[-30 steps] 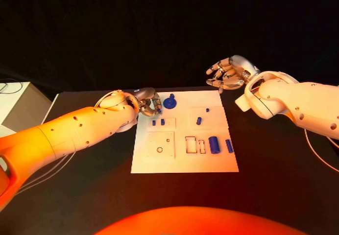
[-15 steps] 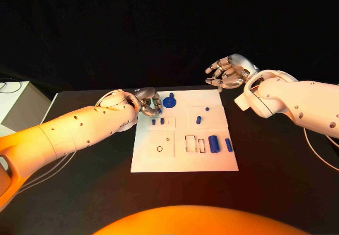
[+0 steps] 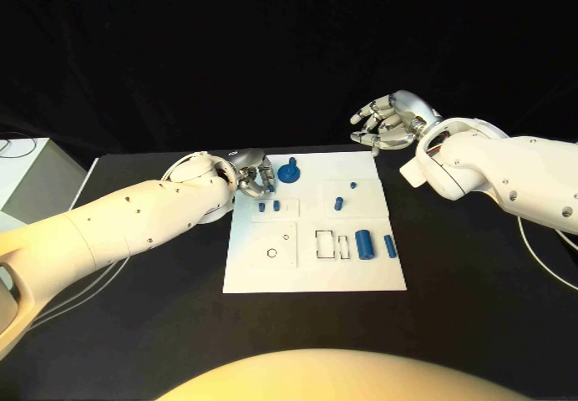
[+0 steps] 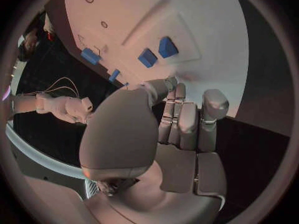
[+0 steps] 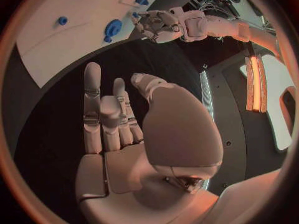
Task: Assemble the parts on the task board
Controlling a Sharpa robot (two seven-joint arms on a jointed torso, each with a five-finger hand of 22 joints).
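The white task board lies in the middle of the black table. On it are a round blue knob, two short blue pegs, two more small pieces, and two blue cylinders beside rectangular slots. My left hand hovers at the board's far left corner, its fingers curled in with a small blue piece at the fingertips; the left wrist view shows the curled fingers near the two pegs. My right hand is raised beyond the board's far right corner, fingers apart and holding nothing.
A white box stands off the table's left edge. A thin cable hangs by my right arm. Bare black table surrounds the board on the near and both lateral sides.
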